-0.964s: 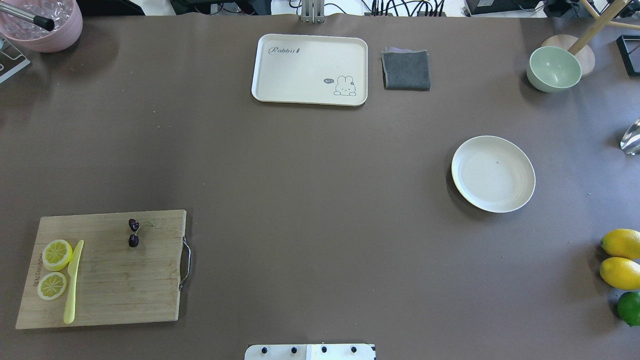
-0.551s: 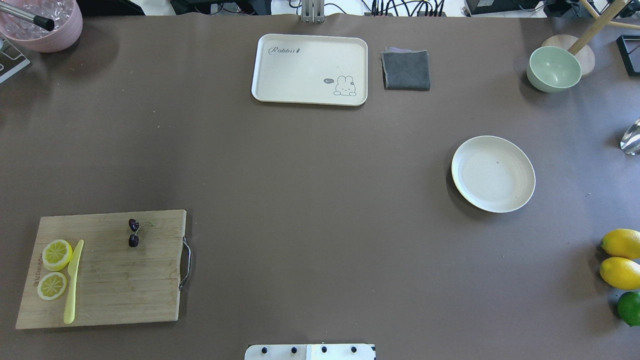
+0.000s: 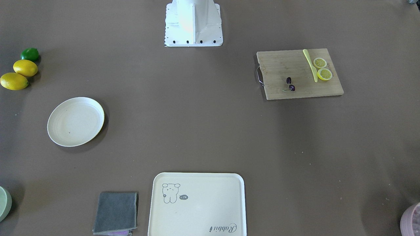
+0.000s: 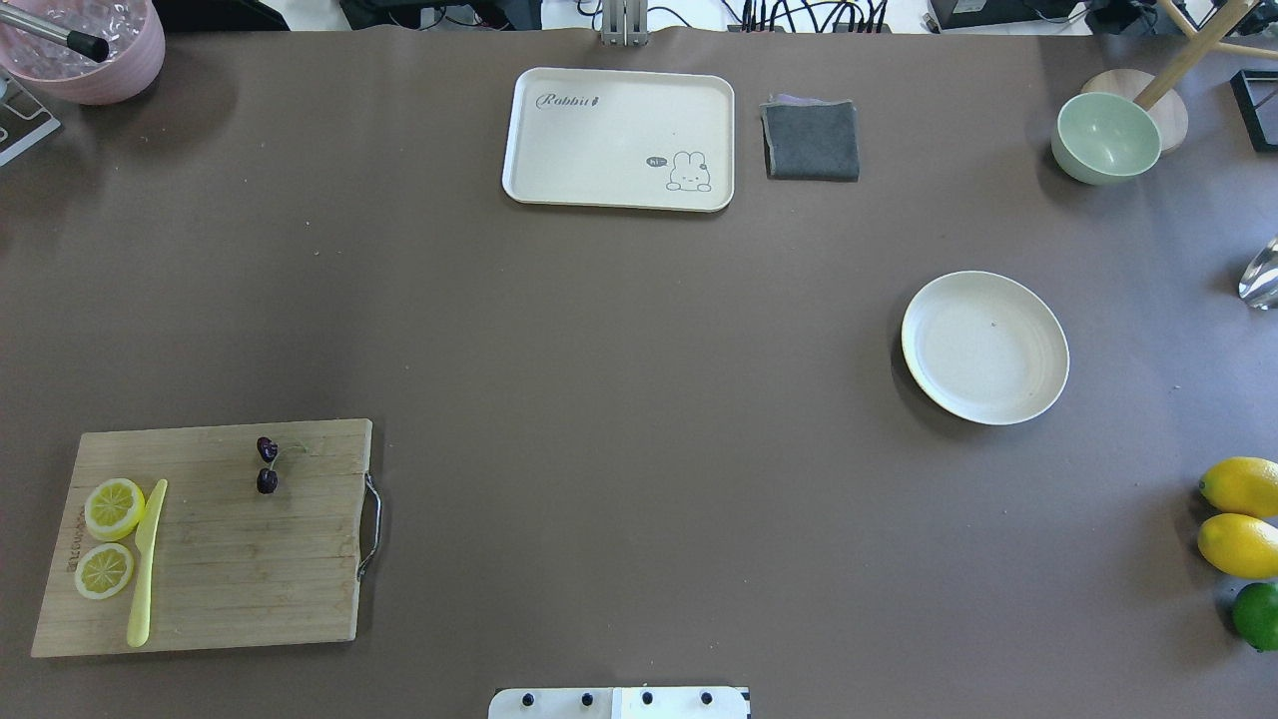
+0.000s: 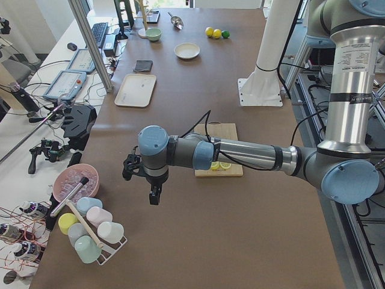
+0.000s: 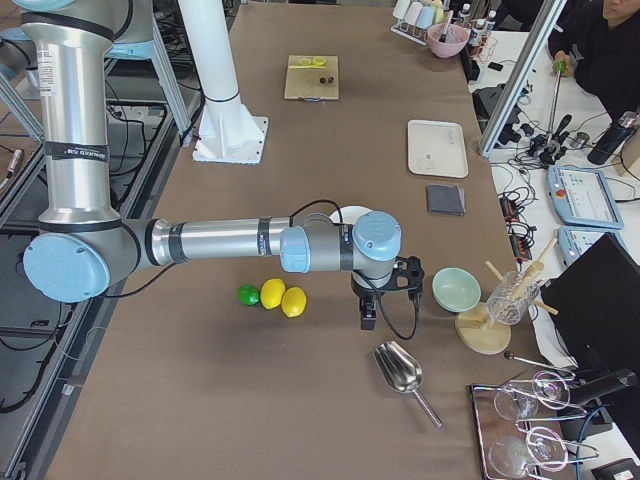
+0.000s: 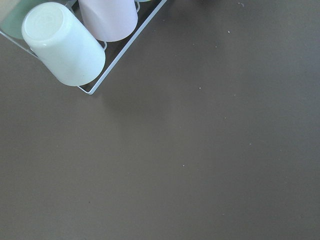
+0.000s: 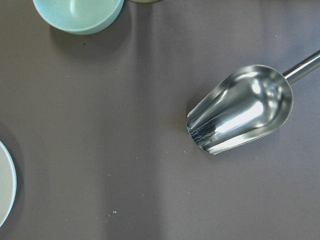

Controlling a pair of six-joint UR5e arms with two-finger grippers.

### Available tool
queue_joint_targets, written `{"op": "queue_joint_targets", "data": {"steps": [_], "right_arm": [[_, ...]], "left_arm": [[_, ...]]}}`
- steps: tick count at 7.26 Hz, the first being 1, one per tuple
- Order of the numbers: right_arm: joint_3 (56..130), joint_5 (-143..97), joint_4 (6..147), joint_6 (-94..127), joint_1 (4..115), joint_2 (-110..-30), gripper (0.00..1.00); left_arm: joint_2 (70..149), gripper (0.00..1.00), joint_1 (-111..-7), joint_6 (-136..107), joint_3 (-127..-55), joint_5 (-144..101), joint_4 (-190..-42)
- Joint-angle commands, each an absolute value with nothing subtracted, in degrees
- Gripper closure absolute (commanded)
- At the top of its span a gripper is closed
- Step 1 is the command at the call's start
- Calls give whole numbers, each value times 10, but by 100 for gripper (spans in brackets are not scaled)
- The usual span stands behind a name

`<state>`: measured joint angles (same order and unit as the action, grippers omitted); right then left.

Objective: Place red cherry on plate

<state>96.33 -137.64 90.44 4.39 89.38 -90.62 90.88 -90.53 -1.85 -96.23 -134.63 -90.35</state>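
The red cherry point(image 4: 267, 465), a tiny dark pair on pale stems, lies on the wooden cutting board point(image 4: 230, 569) at the near left; it shows as well in the front view point(image 3: 290, 84). The round cream plate point(image 4: 984, 347) sits bare at the right of the table point(image 3: 75, 121). My left gripper point(image 5: 154, 196) hangs over bare table beyond the board's end, by a cup rack. My right gripper point(image 6: 367, 319) hovers past the plate, near a metal scoop. Both grippers show only in the side views, so I cannot tell whether they are open or shut.
Two lemon slices point(image 4: 110, 536) and a yellow knife point(image 4: 146, 564) share the board. A cream tray point(image 4: 619, 138) and grey cloth point(image 4: 811, 140) lie at the back. A green bowl point(image 4: 1105, 137), scoop point(image 8: 240, 107), lemons point(image 4: 1240, 515) and lime point(image 4: 1256, 614) line the right side.
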Motion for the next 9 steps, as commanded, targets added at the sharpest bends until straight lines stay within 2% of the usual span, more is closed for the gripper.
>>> {"op": "queue_joint_targets", "data": {"steps": [1, 9], "right_arm": [[964, -1377, 904, 44, 894, -904, 0], [963, -1381, 901, 42, 893, -906, 0]], "left_arm": [[909, 2, -905, -18, -962, -1346, -904], [911, 2, -905, -18, -964, -1350, -904]]}}
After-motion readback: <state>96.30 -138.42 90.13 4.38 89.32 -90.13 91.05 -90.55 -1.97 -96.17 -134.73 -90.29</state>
